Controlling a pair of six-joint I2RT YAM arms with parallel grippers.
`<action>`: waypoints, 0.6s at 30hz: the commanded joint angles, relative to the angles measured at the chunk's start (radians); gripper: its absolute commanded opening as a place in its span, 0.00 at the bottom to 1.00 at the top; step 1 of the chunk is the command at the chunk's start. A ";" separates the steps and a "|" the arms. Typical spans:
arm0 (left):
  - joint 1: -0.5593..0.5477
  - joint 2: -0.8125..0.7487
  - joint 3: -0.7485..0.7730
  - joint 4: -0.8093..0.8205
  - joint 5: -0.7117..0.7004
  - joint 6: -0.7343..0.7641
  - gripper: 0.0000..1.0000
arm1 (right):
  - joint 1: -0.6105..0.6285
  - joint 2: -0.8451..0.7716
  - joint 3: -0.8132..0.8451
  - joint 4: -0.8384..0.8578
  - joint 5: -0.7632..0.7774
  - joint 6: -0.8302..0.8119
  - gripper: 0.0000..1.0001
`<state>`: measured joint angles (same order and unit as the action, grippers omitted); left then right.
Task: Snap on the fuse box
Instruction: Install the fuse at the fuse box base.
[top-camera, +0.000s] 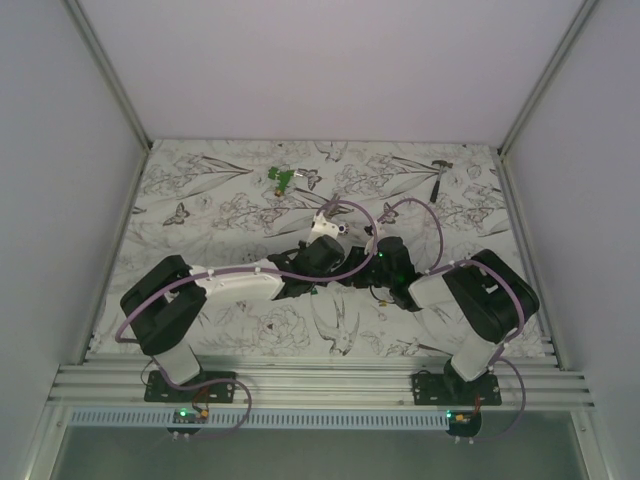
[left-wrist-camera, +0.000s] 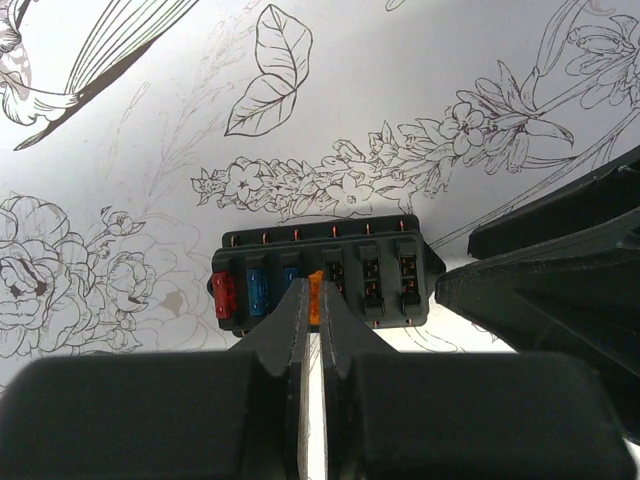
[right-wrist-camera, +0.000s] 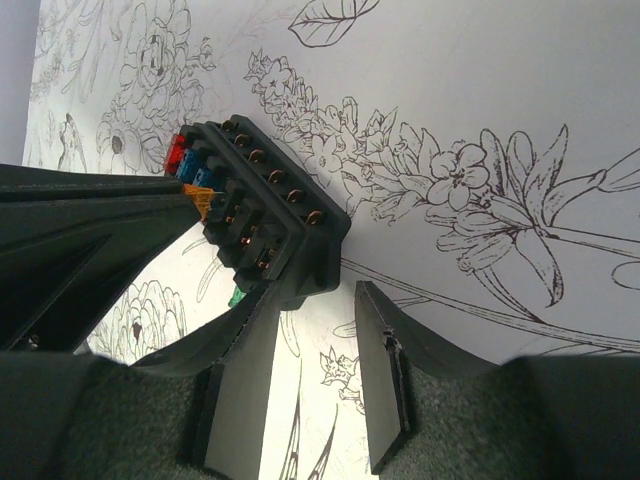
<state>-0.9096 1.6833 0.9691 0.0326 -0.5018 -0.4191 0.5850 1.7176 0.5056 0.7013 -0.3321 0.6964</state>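
One fuse box (left-wrist-camera: 385, 285), six slots: one red fuse (left-wrist-camera: 224, 296), two blue fuses (left-wrist-camera: 258, 293), one orange fuse (left-wrist-camera: 315, 300). One green clip piece (top-camera: 283, 178) and one grey tool (top-camera: 438, 175) by surface (top-camera: 200, 200) far edge. Two grippers: left gripper (left-wrist-camera: 312, 290), right gripper (right-wrist-camera: 313, 300).

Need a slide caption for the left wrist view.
Left end effector, shut, tips at the orange fuse in the black fuse box on floral-print table.

The left arm (top-camera: 235, 283) stretches low toward the right and the right arm (top-camera: 455, 290) bends leftward, so their wrists meet. The left gripper (left-wrist-camera: 310, 298) is pinched tight on an orange fuse (left-wrist-camera: 316, 290). The right gripper (right-wrist-camera: 315, 305) has its 2 fingers standing apart, gripping nothing.
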 joint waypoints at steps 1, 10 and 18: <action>-0.002 -0.014 -0.011 -0.033 -0.040 -0.026 0.00 | 0.009 0.010 0.013 0.004 -0.001 0.008 0.43; -0.002 -0.017 -0.009 0.002 0.023 -0.003 0.00 | 0.008 0.015 0.013 0.006 -0.002 0.007 0.43; -0.001 -0.020 -0.006 0.017 0.034 0.008 0.00 | 0.009 0.017 0.011 0.008 -0.005 0.006 0.43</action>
<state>-0.9096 1.6821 0.9691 0.0380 -0.4835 -0.4217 0.5850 1.7199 0.5056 0.7021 -0.3347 0.6964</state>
